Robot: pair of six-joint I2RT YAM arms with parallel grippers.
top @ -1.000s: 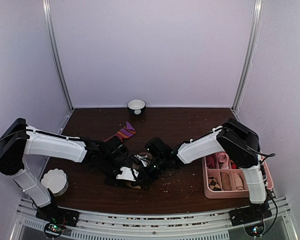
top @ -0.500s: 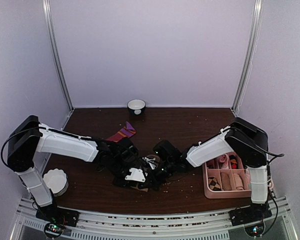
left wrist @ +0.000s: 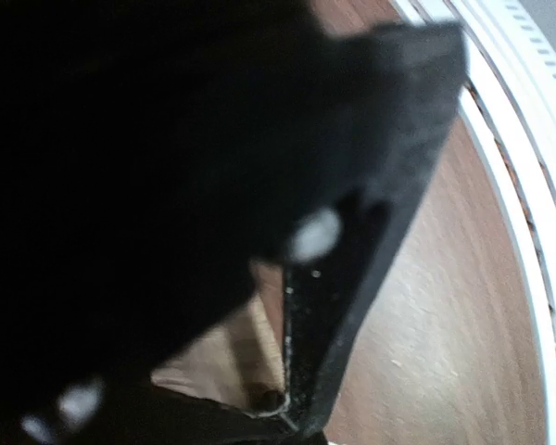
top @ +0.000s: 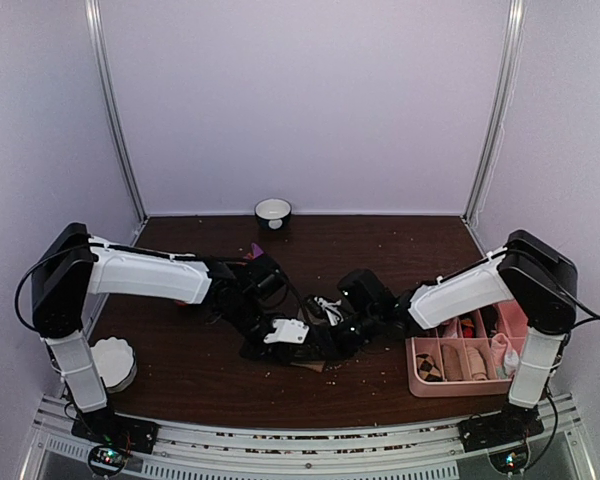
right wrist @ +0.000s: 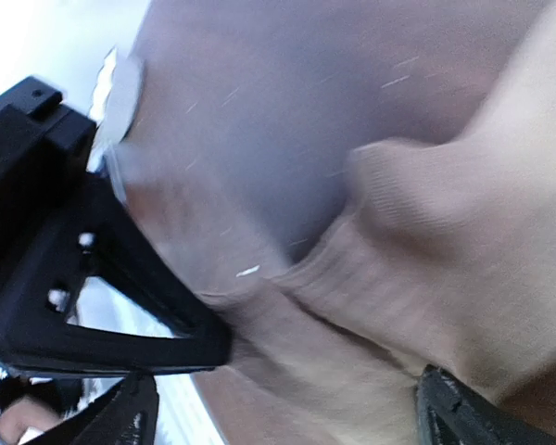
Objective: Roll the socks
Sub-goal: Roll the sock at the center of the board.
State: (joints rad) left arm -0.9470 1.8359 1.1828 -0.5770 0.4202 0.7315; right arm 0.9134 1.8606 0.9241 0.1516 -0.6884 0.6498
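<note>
Right wrist: your right gripper [right wrist: 324,371] stands spread wide, with the tan sock [right wrist: 426,278] bunched in the gap.
Your left gripper [top: 276,345] is clenched just beside it at mid table [top: 400,250]; you cannot tell whether it pinches fabric. The sock's length appears to run across the right jaws, so both arms are equally near. The red sock [top: 255,249] lies behind your left arm.

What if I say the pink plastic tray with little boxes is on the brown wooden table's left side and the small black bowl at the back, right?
Not quite: the pink plastic tray sits on the brown wooden table's right side, as the top view shows. The small black bowl is at the back.
</note>
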